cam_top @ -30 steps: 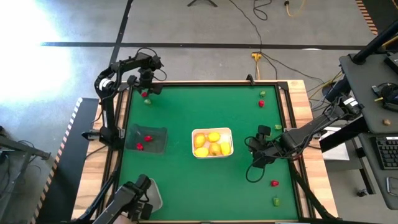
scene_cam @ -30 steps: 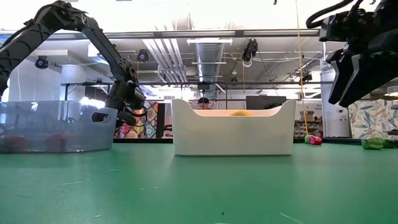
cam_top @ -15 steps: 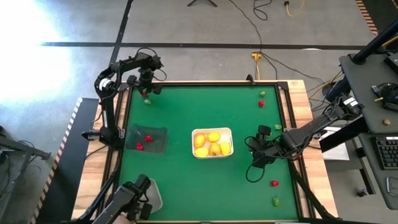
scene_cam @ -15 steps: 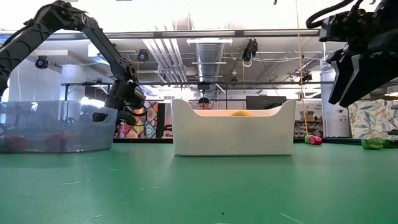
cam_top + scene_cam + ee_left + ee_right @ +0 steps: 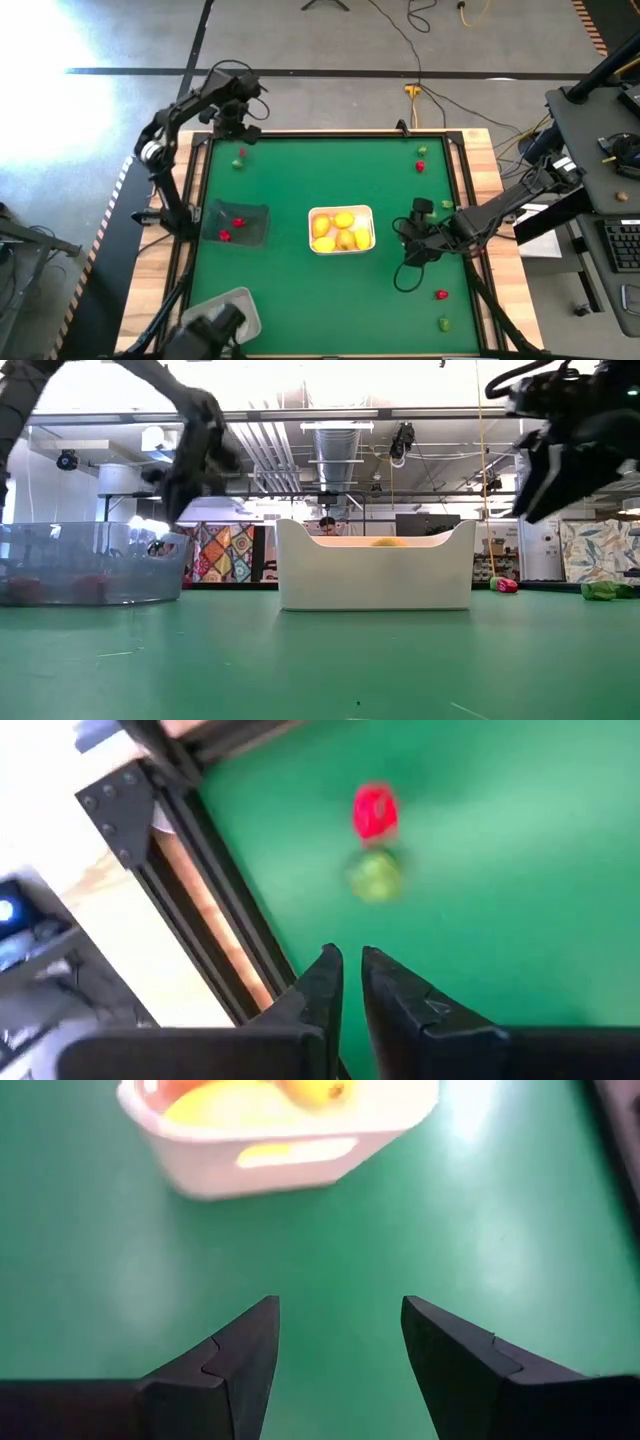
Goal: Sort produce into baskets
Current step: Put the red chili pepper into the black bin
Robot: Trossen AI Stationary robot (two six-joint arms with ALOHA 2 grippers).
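Observation:
My left gripper (image 5: 347, 970) is shut and empty, raised over the table's far left corner (image 5: 236, 122). Just nearer than it, a tiny red piece (image 5: 375, 810) and a small green piece (image 5: 376, 877) lie side by side on the green mat. My right gripper (image 5: 338, 1325) is open and empty, right of the white basket (image 5: 342, 230), which holds several yellow rounds (image 5: 343, 221). The dark smoky basket (image 5: 236, 224) at the left holds two red pieces. The clear pale basket (image 5: 236, 308) stands at the near left.
A red piece (image 5: 421, 166) and a green piece (image 5: 422, 151) lie at the far right. A red piece (image 5: 441, 294) and a green piece (image 5: 444, 323) lie at the near right. A black frame rail (image 5: 215, 910) edges the mat. Bare green mat lies between the baskets.
My left gripper has risen from just above the red and green pieces and drawn toward the table's far edge, moving fast enough to blur in the low view. The two pieces stay on the mat. My right gripper has barely shifted.

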